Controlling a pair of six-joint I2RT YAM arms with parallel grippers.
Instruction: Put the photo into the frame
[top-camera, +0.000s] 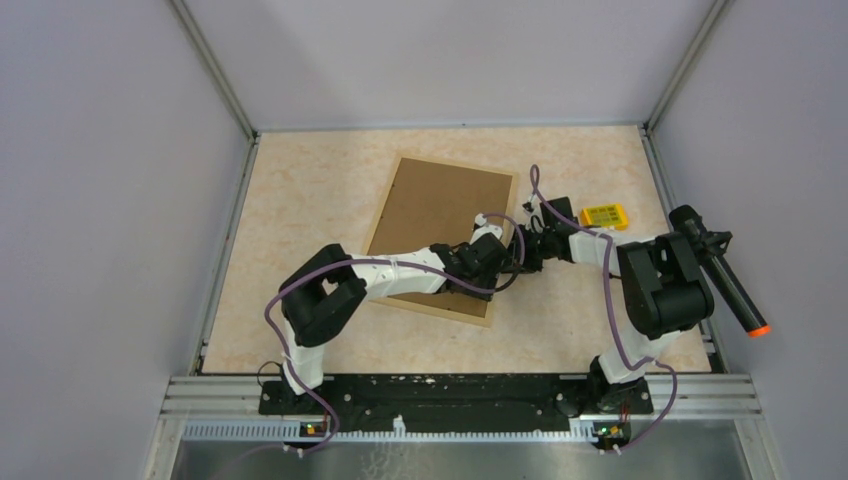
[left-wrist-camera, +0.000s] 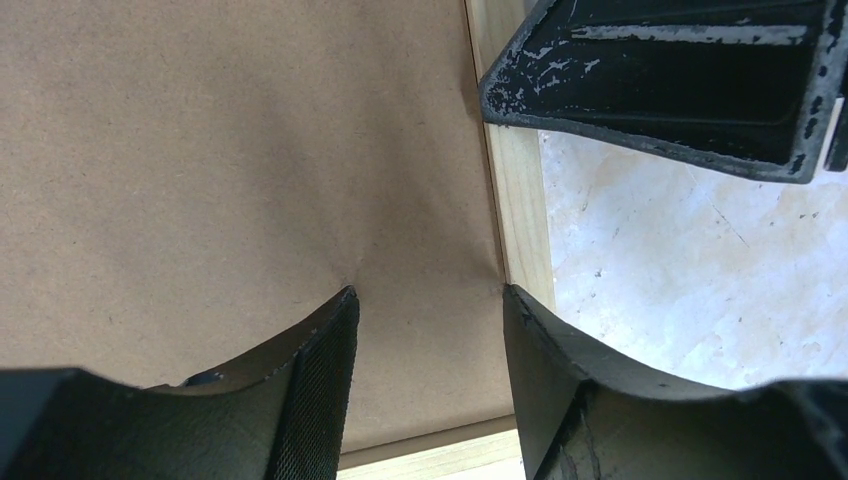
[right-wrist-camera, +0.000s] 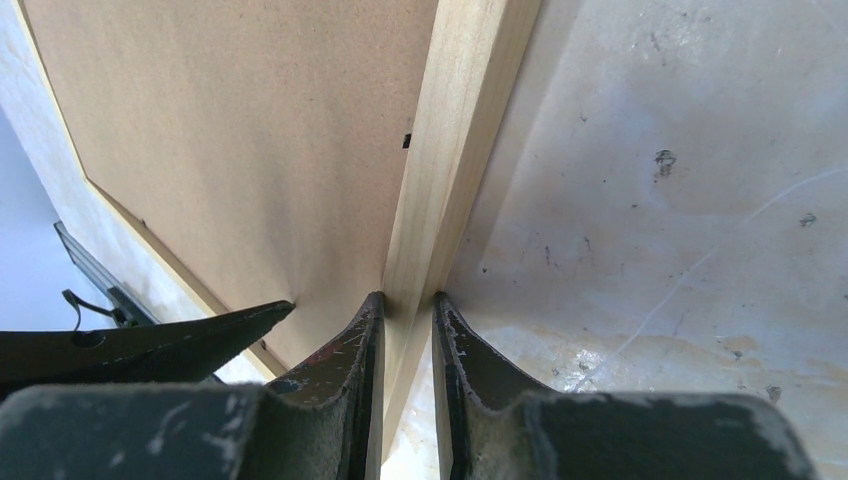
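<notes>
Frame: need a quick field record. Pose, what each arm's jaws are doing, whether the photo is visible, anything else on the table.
frame: flat on the table, brown back up, lying askew
photo: not in view
right jaws: shut on the frame's right wooden rail, one finger on each side
left jaws: open, fingers down at the brown back beside that same rail
other: small yellow item on the table to the right, apart from the frame
</notes>
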